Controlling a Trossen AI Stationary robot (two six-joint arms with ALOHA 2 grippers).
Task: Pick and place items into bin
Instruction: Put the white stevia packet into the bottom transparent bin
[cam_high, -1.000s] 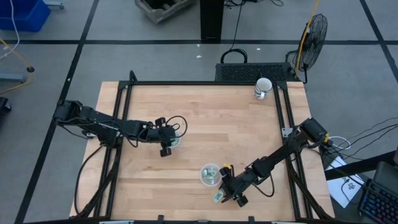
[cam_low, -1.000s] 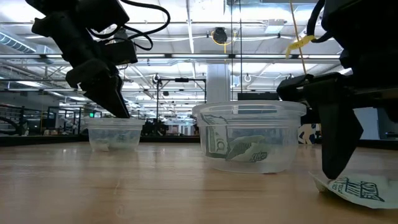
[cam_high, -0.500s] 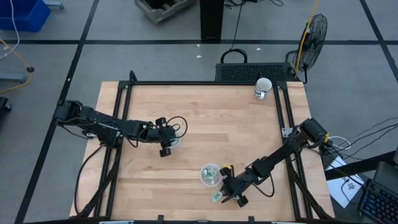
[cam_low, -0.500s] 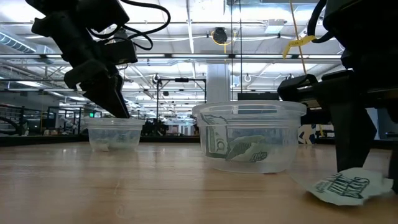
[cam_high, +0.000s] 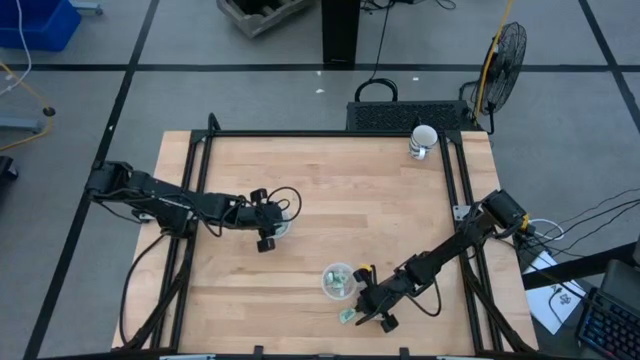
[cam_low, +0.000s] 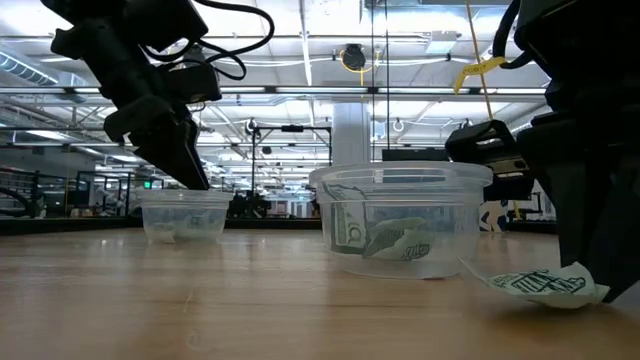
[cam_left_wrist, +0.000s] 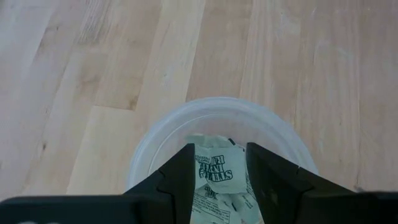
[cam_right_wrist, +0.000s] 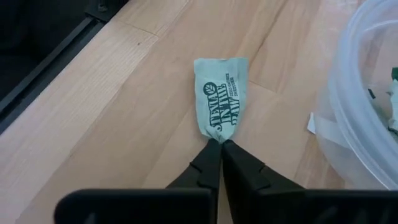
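Note:
Two clear round bins stand on the wooden table. The left one (cam_high: 284, 224) holds green packets (cam_left_wrist: 216, 169), and my left gripper (cam_left_wrist: 219, 163) hangs open at its rim (cam_low: 183, 196), fingers to either side of the packets below. The nearer bin (cam_high: 338, 281) also holds green packets (cam_low: 395, 240). To its right near side a light-green packet (cam_right_wrist: 221, 93) lies on the table, with my right gripper (cam_right_wrist: 221, 144) shut on it. My right gripper pinches the packet's crimped end (cam_right_wrist: 219, 137), the one nearest the gripper, between its two fingertips. The fingers (cam_low: 590, 240) slant down from the table's right side and lie along the packet. The packet's far end (cam_low: 500, 281) is slightly raised off the table; the held end is low.
A white mug (cam_high: 423, 141) stands at the far right corner. Black frame rails (cam_high: 462, 200) run along the table's left and right sides. The nearer bin's wall (cam_right_wrist: 367, 93) stands close beside the held packet. Bare wood lies between the two bins and toward the far edge.
My right gripper has shut: its fingers stood apart over the packet and have closed on its end. The packet has been squeezed narrow at that end and has shifted a little on the table. My left arm has kept still.

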